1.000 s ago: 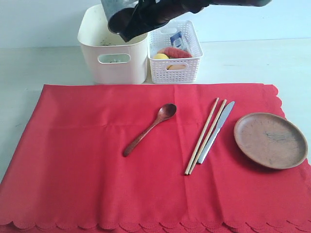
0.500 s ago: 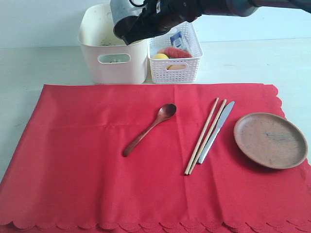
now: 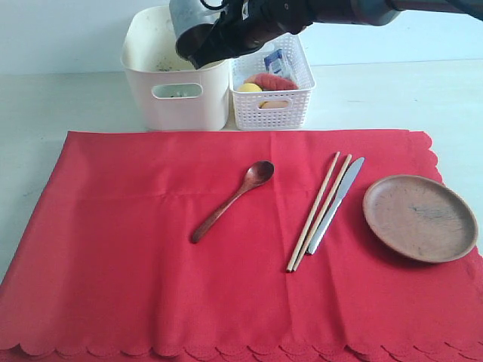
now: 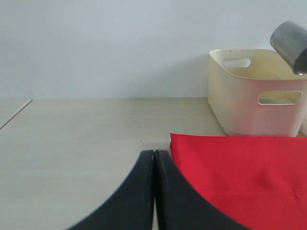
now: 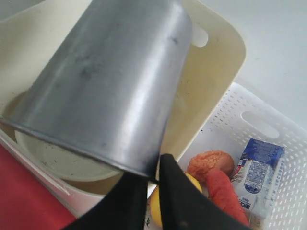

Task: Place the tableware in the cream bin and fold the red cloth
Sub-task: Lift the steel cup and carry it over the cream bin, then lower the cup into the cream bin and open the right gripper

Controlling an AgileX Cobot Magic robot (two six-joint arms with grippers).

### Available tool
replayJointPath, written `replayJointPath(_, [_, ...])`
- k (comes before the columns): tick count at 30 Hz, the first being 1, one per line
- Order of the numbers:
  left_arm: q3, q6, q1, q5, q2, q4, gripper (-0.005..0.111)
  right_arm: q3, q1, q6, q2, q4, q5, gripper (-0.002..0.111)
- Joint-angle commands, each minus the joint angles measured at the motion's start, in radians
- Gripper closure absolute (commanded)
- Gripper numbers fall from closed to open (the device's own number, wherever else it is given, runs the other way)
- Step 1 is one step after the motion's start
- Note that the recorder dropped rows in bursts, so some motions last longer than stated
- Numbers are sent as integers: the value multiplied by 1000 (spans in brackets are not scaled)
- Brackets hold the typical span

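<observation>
**Hovering the steel cup over the cream bin**

The right fingers (image 5: 177, 196) pinch the rim of the steel cup (image 3: 189, 26), and it hangs tilted, mouth angled down, above the cream bin (image 3: 175, 102) on the side next to the white basket (image 3: 272, 105). A pale bowl (image 5: 53, 158) lies in the bin's bottom. Across on the left, the left fingers (image 4: 172, 201) are pressed together, well above the worktop (image 4: 86, 129) just beside a corner of the red cloth (image 3: 151, 286). The cloth lies spread flat, and on it, left to right, are the wooden spoon (image 3: 230, 202), the chopsticks (image 3: 317, 215) touching the knife (image 3: 336, 204), and the wooden plate (image 3: 419, 217).
</observation>
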Motion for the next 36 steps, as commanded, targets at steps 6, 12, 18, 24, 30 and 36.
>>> replayJointPath(6, [3, -6, 2, -4, -5, 0, 104, -9, -3, 7, -1, -1, -22, 66])
replayJointPath(12, [3, -6, 2, -4, -5, 0, 104, -9, -3, 20, -1, -1, -10, 56])
replayJointPath(18, [3, -6, 2, -4, -5, 0, 104, -9, -3, 119, -1, -1, 92, 56])
replayJointPath(24, [3, -6, 2, -4, -5, 0, 104, -9, -3, 100, -14, -14, 164, 57])
replayJointPath(30, [3, -6, 2, -4, -5, 0, 104, -9, -3, 78, -74, -32, 235, 57])
replayJointPath(36, [3, -6, 2, -4, -5, 0, 104, -9, -3, 32, -149, -38, 361, 57])
